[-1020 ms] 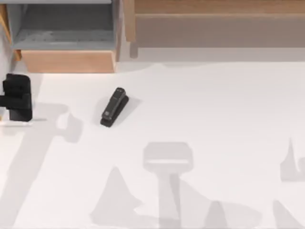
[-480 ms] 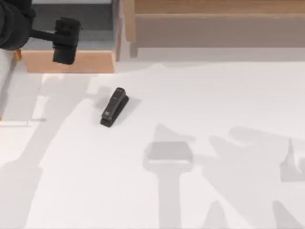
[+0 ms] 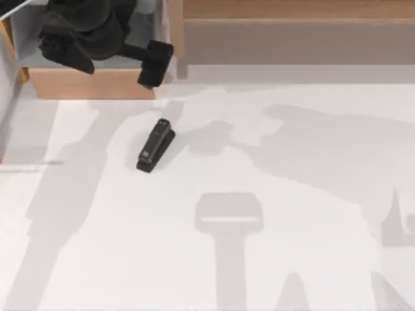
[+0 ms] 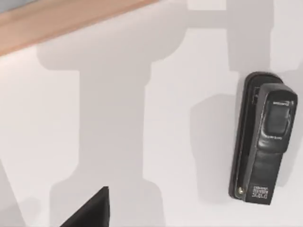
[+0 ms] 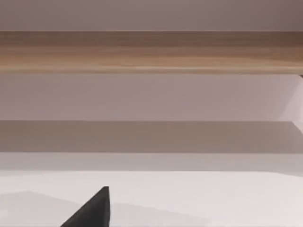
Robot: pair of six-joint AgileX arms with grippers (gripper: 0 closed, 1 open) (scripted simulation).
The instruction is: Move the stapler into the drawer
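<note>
Currently the left gripper (image 3: 154, 63) hangs over the front right corner of the drawer (image 3: 94, 83); whether its fingers are wide or narrow cannot be told. Risk: descending from here could strike the drawer's wooden front panel instead of reaching the stapler (image 3: 155, 145), which lies flat on the surface (image 3: 292, 194), near the drawer. The drawer's grey interior is empty beneath the arm.

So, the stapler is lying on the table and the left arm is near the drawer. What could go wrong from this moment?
1. The left gripper hangs at the drawer's wooden front corner; descending carelessly, it may clip that panel.
2. The stapler lies flat and slanted on the table; a grasp not aligned across its narrow body could push it away instead of pinching it.
3. The left arm's bulk sits above the drawer opening, so the placing path looks cramped.
</note>
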